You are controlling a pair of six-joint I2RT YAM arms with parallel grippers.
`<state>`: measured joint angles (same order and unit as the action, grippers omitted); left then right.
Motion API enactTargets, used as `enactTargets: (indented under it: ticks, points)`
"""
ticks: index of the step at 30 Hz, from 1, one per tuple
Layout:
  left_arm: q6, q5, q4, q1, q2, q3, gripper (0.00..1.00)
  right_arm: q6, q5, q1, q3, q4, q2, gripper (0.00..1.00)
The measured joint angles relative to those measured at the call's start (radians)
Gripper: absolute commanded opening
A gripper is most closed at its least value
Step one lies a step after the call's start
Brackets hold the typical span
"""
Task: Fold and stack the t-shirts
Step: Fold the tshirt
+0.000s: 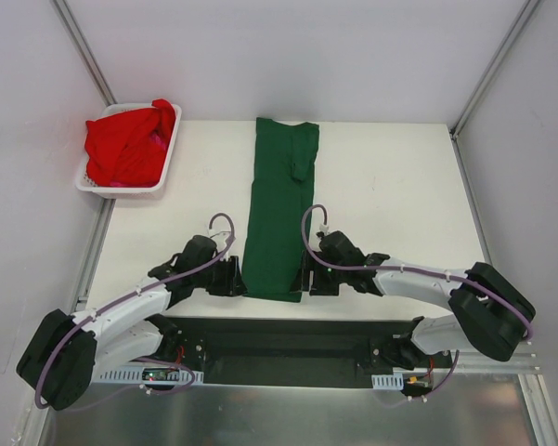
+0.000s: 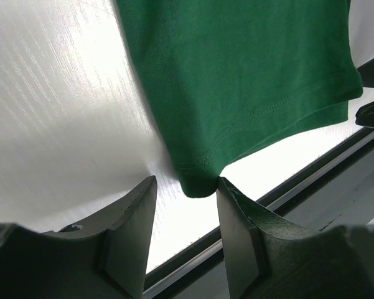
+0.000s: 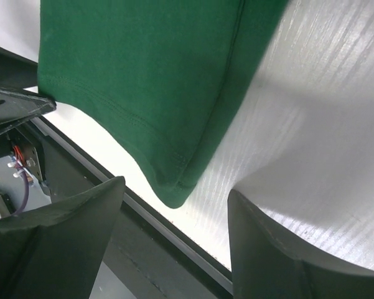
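A dark green t-shirt [image 1: 279,214] lies on the white table as a long narrow strip running from the far edge toward me. My left gripper [image 1: 237,279] sits at its near left corner and my right gripper [image 1: 306,279] at its near right corner. In the left wrist view the left gripper [image 2: 187,187] is open, and the green t-shirt's [image 2: 236,81] corner tip rests just against one fingertip [image 2: 227,187]. In the right wrist view the right gripper [image 3: 177,187] stands wide open around the green t-shirt's [image 3: 137,81] corner without touching it. Red t-shirt cloth [image 1: 125,144] is bunched in the basket.
The white slotted basket [image 1: 121,191] sits at the table's far left corner. A dark rail [image 1: 288,339] runs along the table's near edge right under both grippers. White walls close in the left, right and far sides.
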<state>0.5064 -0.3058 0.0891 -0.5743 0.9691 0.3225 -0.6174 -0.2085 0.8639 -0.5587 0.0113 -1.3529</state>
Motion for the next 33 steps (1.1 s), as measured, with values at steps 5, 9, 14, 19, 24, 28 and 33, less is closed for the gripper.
enactTargets:
  ticks: [5,9,14,19,24,28,33]
  points:
    - [0.001,-0.003,-0.021,0.0,0.025,0.0,0.43,-0.039,0.024,0.006,0.02,-0.047,0.0,0.66]
    - [0.002,-0.009,-0.052,0.0,0.047,0.003,0.42,-0.072,0.043,0.013,0.034,-0.082,0.0,0.64]
    - [0.001,-0.018,-0.075,0.0,0.075,0.01,0.42,-0.103,0.072,0.031,0.045,-0.103,0.002,0.62]
    - [0.001,-0.032,-0.111,0.0,0.107,0.015,0.42,-0.127,0.096,0.049,0.05,-0.106,0.005,0.59]
    - [0.001,-0.043,-0.146,0.0,0.139,0.022,0.41,-0.142,0.12,0.068,0.055,-0.107,0.008,0.56]
    - [0.0,-0.056,-0.167,0.0,0.164,0.029,0.42,-0.155,0.132,0.076,0.06,-0.11,0.01,0.54]
    - [0.0,-0.064,-0.184,0.0,0.186,0.035,0.41,-0.161,0.145,0.079,0.061,-0.105,0.01,0.47]
